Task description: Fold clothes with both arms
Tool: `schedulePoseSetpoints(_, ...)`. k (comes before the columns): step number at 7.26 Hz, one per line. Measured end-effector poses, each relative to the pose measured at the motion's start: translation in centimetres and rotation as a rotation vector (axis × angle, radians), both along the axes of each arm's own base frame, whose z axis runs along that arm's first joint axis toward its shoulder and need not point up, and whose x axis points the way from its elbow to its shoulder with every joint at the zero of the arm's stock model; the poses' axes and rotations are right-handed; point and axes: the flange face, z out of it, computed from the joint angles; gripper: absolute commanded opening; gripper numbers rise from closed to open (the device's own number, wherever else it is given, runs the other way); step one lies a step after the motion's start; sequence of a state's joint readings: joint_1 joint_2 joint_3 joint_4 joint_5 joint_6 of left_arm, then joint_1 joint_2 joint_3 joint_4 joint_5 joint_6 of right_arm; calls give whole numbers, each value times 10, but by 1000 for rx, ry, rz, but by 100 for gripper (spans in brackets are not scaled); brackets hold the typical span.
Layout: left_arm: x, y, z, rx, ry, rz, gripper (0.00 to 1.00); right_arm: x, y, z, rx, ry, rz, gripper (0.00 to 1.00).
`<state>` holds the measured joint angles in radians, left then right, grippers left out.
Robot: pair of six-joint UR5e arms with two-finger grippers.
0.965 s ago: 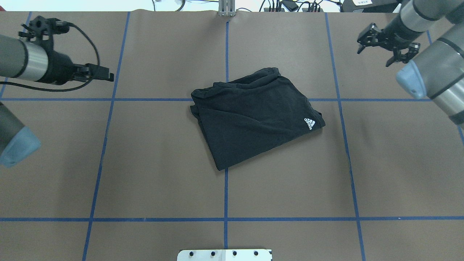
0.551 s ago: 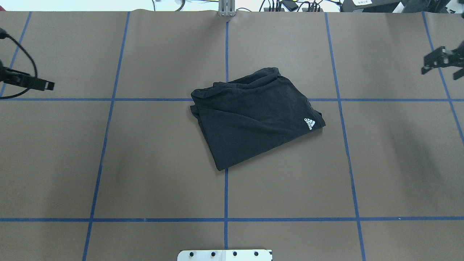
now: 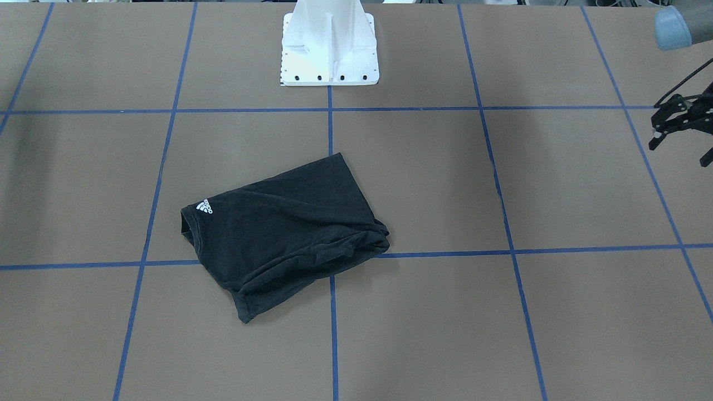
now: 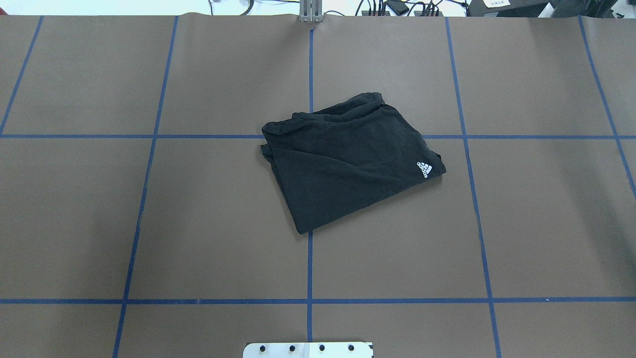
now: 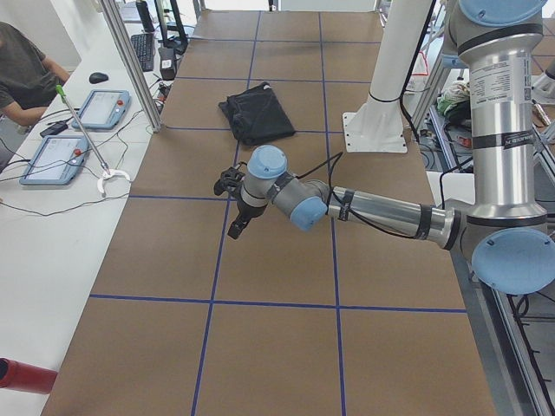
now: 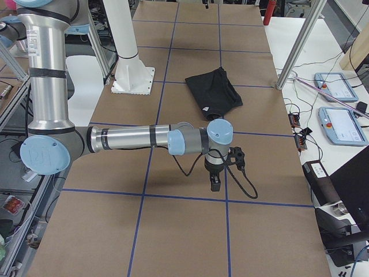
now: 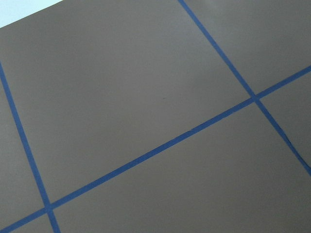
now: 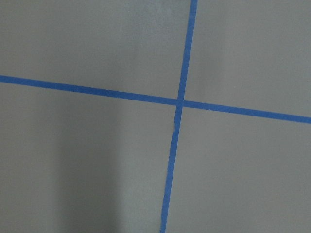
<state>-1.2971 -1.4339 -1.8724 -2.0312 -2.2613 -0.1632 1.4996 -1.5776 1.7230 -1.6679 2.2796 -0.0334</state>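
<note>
The clothes are one black T-shirt (image 4: 348,159), folded into a small slanted packet at the table's middle, with a white logo (image 4: 424,169) on its right corner. The shirt also shows in the front view (image 3: 284,234) and in both side views (image 5: 256,113) (image 6: 213,92). My left gripper (image 3: 679,155) hangs open and empty at the table's left end, far from the shirt (image 5: 227,211). My right gripper (image 6: 222,173) shows only in the right side view, over the table's right end. It is open. Both wrist views show only bare mat.
Blue tape lines (image 4: 310,268) divide the brown mat into squares. The white pedestal base (image 3: 328,50) stands at the robot's edge. Beyond the far edge sit tablets (image 5: 52,156) (image 6: 340,124), cables and a seated person (image 5: 22,69).
Both arms have swung outward and left the overhead view, the left one to the left and the right one to the right. The shirt has not moved.
</note>
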Motion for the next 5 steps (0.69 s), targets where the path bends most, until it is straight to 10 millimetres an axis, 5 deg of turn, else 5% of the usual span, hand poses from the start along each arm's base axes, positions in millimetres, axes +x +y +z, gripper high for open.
schedulePoseSetpoints(5,-25,16,19,-135,53,4,100,16,30,5,-72,-9,16,100)
